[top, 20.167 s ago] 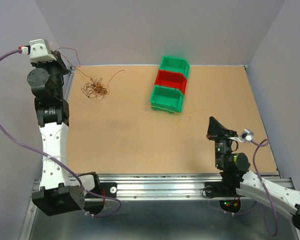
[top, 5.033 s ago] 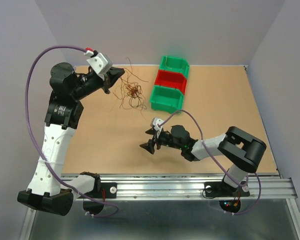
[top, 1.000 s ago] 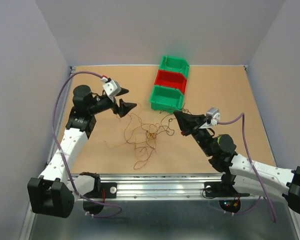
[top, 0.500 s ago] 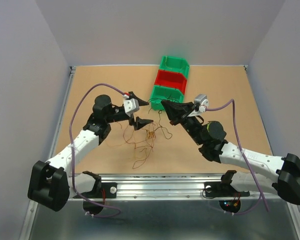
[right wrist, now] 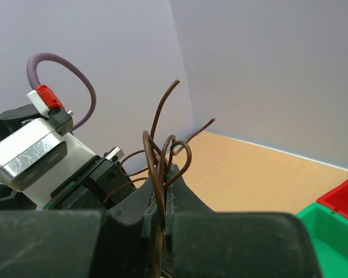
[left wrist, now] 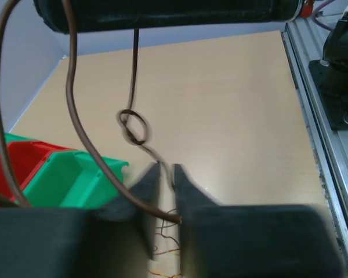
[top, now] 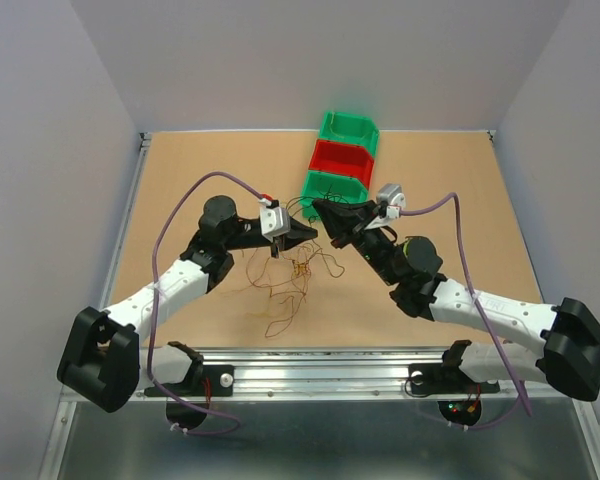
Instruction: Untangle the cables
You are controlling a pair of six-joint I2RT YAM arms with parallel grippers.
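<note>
Tense spot here. The left claw (top: 308, 231) and right claw (top: 322, 208) sit tip to tip, nearly touching, and one misjudged move could knock them together. The bigger worry is a small knot (left wrist: 133, 124) in a brown cable (left wrist: 135, 63) right ahead of the left claw — pull the arms apart with that between them and it may cinch tight instead of opening. Hair-thin wire could also slide out of a shallow bite, and loose loops could snag the rim of the near green bin (top: 332, 195).

Now the grips. The right claw is clamped on a brown cable too — it runs straight between the jaws, with loops sprouting just above the fingertips. The left claw is drawn to a narrow slit. A thin strand leads from the knot down toward that gap, but whether it's pinched I cannot tell. The rest of the cables (top: 285, 285) trail below both claws and sprawl on the tabletop (top: 200, 180), toward the arms' bases.
</note>
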